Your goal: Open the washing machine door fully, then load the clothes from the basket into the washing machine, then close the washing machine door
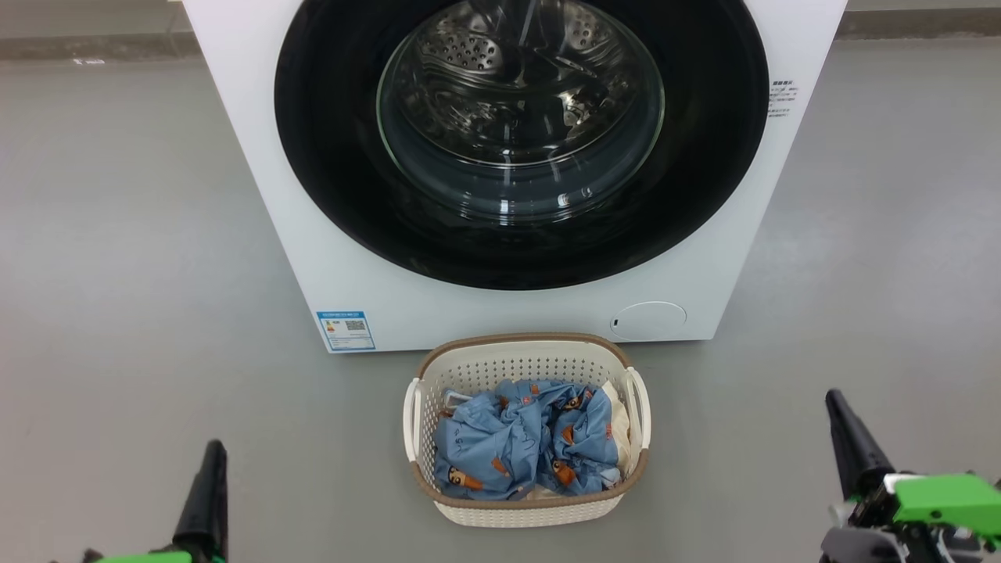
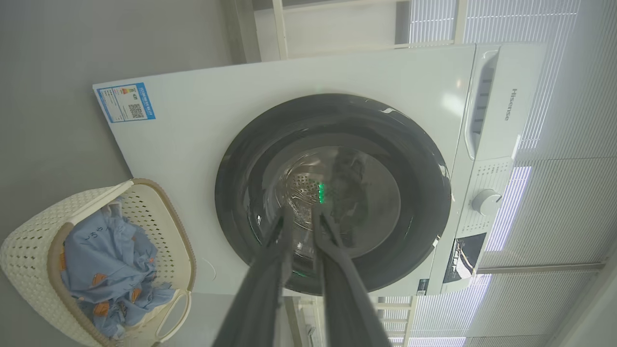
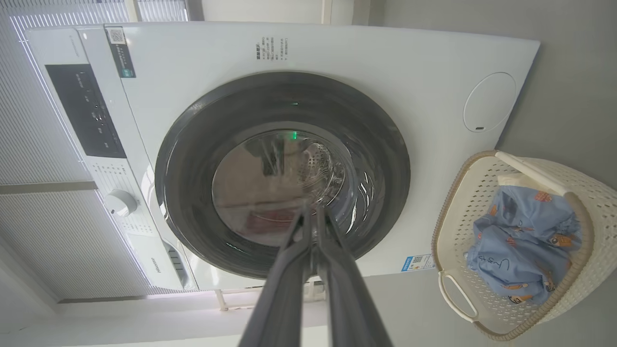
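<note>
The left gripper (image 1: 211,461) and right gripper (image 1: 838,407), both closed and empty, flank the basket (image 1: 516,366); the shut washing machine door (image 1: 520,133) lies dead ahead beyond it, about equally near to each.

Looking along the right gripper (image 3: 312,212), fingertips nearly touching, nothing held. Straight beyond the tips: the washing machine door (image 3: 193,159), shut on the washing machine (image 3: 385,62). Right of the fingers in this view: the basket (image 3: 453,202) holding the clothes (image 3: 520,236).
</note>
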